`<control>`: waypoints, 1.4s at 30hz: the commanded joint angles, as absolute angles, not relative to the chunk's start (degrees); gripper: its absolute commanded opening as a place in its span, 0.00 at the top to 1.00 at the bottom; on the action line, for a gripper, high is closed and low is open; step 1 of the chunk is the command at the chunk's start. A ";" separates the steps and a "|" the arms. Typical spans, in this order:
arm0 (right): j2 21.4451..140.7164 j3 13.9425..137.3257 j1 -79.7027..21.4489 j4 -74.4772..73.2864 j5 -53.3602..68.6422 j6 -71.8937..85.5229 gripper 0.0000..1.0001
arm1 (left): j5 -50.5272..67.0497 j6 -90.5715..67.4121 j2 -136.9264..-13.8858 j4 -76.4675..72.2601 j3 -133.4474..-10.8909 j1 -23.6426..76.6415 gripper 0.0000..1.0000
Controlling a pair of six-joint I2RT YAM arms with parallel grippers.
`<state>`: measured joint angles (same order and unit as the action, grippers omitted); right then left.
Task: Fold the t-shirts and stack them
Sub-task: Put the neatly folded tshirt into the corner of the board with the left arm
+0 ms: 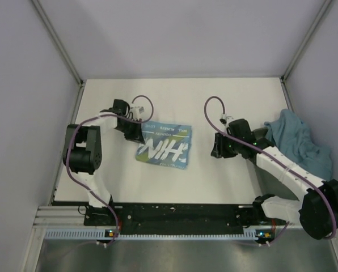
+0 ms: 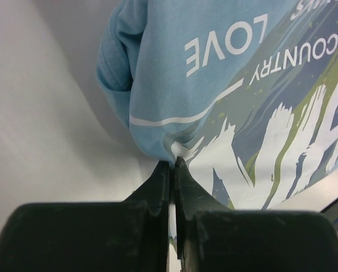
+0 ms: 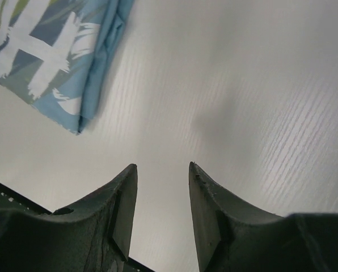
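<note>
A folded light blue t-shirt [image 1: 164, 146] with white lettering lies flat in the middle of the table. My left gripper [image 1: 136, 135] is at its left edge. In the left wrist view the gripper [image 2: 173, 162] is shut, pinching the edge of the shirt [image 2: 225, 85]. My right gripper [image 1: 216, 149] is to the right of the folded shirt, apart from it. In the right wrist view it [image 3: 163, 167] is open and empty over bare table, with the shirt's corner [image 3: 61, 56] at the upper left. A crumpled heap of light blue t-shirts [image 1: 298, 141] lies at the right edge.
The white table [image 1: 214, 102] is enclosed by grey walls at the back and sides. The black rail with the arm bases [image 1: 180, 218] runs along the near edge. The right arm's links pass beside the crumpled heap.
</note>
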<state>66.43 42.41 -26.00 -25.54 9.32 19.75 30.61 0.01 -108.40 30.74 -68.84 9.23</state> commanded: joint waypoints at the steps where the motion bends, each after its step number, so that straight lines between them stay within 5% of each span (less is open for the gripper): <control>1: 63.99 43.77 -25.40 -26.63 7.47 17.32 0.59 | 24.80 9.91 -103.27 36.11 -67.06 0.37 1.00; 13: 62.49 45.79 -25.40 -29.18 3.78 13.19 0.59 | 14.51 23.54 -108.54 40.96 -77.33 -23.02 1.00; 28: 61.26 45.97 -25.40 -31.90 1.40 10.81 0.59 | -2.36 35.42 -114.43 38.24 -86.75 -29.09 0.99; 35: 60.21 46.50 -25.40 -32.52 2.11 10.64 0.58 | -8.43 34.45 -112.33 34.28 -87.63 -28.83 0.45; 42: 59.68 46.14 -25.23 -32.61 3.07 11.07 0.58 | -13.27 37.26 -100.65 26.64 -78.77 -20.94 0.48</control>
<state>61.06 43.31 -25.93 -32.86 2.44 11.51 -9.43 34.94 -110.85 33.19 -82.85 -26.68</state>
